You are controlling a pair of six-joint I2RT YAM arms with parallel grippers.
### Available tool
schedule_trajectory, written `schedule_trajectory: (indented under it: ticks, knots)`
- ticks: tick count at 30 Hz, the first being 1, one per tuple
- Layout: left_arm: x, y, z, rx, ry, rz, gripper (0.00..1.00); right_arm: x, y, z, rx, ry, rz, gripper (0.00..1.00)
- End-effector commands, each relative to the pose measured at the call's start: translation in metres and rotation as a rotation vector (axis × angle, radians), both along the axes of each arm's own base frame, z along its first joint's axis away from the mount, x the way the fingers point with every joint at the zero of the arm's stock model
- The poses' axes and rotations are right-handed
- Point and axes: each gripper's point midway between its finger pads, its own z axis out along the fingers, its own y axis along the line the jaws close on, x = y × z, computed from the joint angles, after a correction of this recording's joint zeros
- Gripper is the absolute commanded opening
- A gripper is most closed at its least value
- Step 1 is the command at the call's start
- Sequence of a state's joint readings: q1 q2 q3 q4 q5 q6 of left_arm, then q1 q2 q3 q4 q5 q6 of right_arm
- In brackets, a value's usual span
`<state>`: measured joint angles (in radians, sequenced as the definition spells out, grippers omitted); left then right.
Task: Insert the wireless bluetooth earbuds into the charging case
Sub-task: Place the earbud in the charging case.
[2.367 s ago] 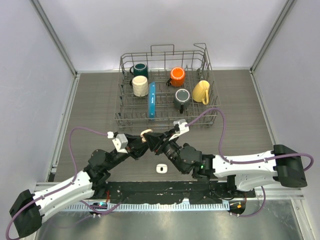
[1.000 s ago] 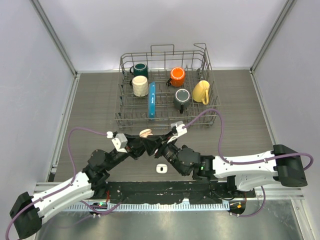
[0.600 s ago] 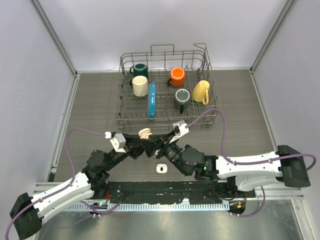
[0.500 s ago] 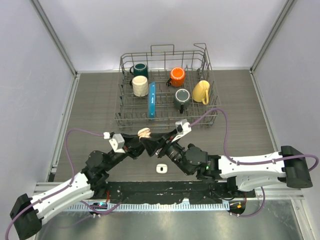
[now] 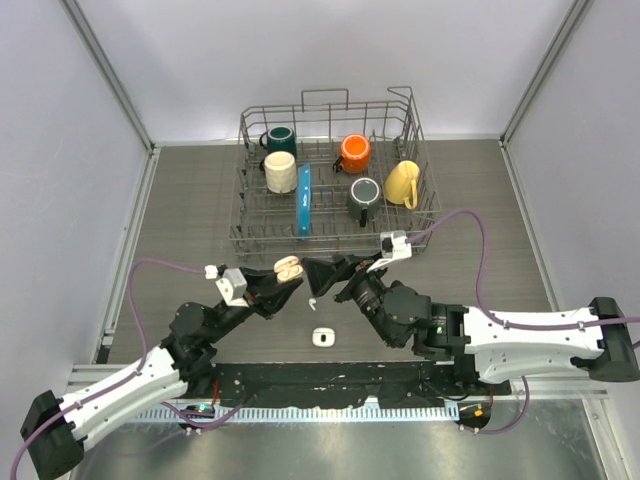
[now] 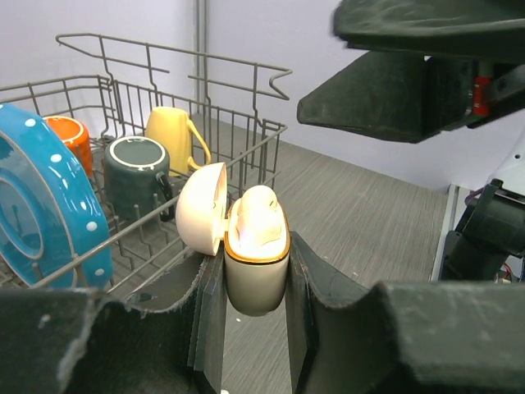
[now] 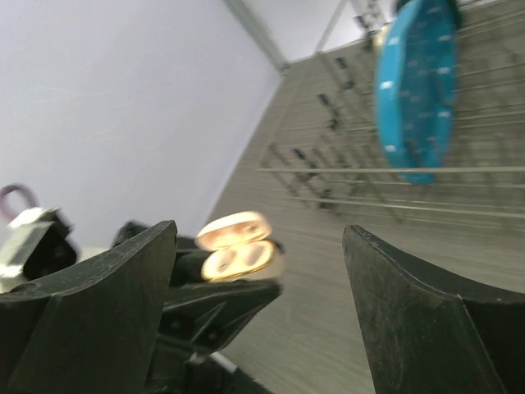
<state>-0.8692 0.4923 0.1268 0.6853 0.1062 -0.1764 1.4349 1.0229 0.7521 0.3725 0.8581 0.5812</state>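
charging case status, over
Left gripper shut on charging case, lid open, two pale earbuds seated. Right gripper open, empty, beside case. Small white piece on table nearer the bases.

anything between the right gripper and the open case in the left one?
Nothing visible. The right gripper hangs open and empty, with only air across to the charging case clamped in the left gripper, lid swung aside.
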Motion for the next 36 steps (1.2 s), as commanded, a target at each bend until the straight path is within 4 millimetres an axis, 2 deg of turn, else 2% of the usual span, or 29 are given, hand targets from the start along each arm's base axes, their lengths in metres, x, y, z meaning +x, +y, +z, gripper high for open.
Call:
schedule_trajectory:
  ticks: [1,8,11,14,17,18,20,21,22,26,27,28,29,30,33,36]
  knots:
    - [-0.005,-0.001,0.024,-0.036,-0.036,-0.021,0.0,0.034,-0.056,-0.019,-0.14,0.123,-0.29,0.89]
    - [-0.01,-0.007,0.024,-0.023,-0.024,-0.069,0.0,0.064,-0.073,-0.045,-0.102,0.327,-0.215,0.9]
    - [-0.013,-0.013,0.023,-0.012,-0.015,-0.103,0.0,0.064,-0.072,-0.048,-0.144,0.351,-0.17,0.9]
    - [-0.014,-0.017,0.023,-0.01,-0.004,-0.125,0.0,0.065,-0.07,-0.038,-0.178,0.33,-0.139,0.9]
    - [-0.014,-0.018,0.024,-0.022,-0.008,-0.128,0.0,0.062,-0.067,-0.014,-0.127,0.289,-0.097,0.9]
    - [-0.014,-0.018,0.023,-0.019,-0.006,-0.128,0.0,0.059,-0.067,-0.011,-0.122,0.277,-0.082,0.9]
    - [-0.014,-0.019,0.023,-0.014,-0.007,-0.133,0.0,0.05,-0.056,0.008,-0.076,0.18,0.023,0.9]
    - [-0.014,-0.02,0.025,-0.016,-0.01,-0.134,0.0,0.044,-0.058,0.006,-0.083,0.127,0.062,0.9]
    - [-0.015,-0.02,0.026,-0.018,-0.012,-0.136,0.0,0.041,-0.055,0.02,-0.03,0.082,0.09,0.9]
    - [-0.015,-0.02,0.028,-0.02,-0.014,-0.139,0.0,0.043,-0.062,0.015,-0.061,0.095,0.068,0.9]
    - [-0.016,-0.021,0.029,-0.018,-0.019,-0.149,0.0,0.043,-0.061,0.024,-0.078,0.089,0.074,0.9]
    - [-0.016,-0.023,0.024,0.0,-0.005,-0.154,0.0,0.044,-0.058,0.008,-0.147,0.129,0.079,0.9]
    - [-0.016,-0.025,0.023,0.013,-0.003,-0.16,0.0,0.042,-0.053,0.005,-0.177,0.139,0.105,0.9]
    - [-0.017,-0.027,0.025,0.021,-0.008,-0.173,0.0,0.041,-0.05,0.01,-0.185,0.138,0.123,0.9]
    - [-0.019,-0.03,0.027,0.02,-0.012,-0.192,0.0,0.038,-0.037,0.002,-0.194,0.171,0.17,0.9]
    - [-0.019,-0.03,0.03,0.015,-0.018,-0.193,0.0,0.049,-0.035,-0.01,-0.21,0.237,0.106,0.9]
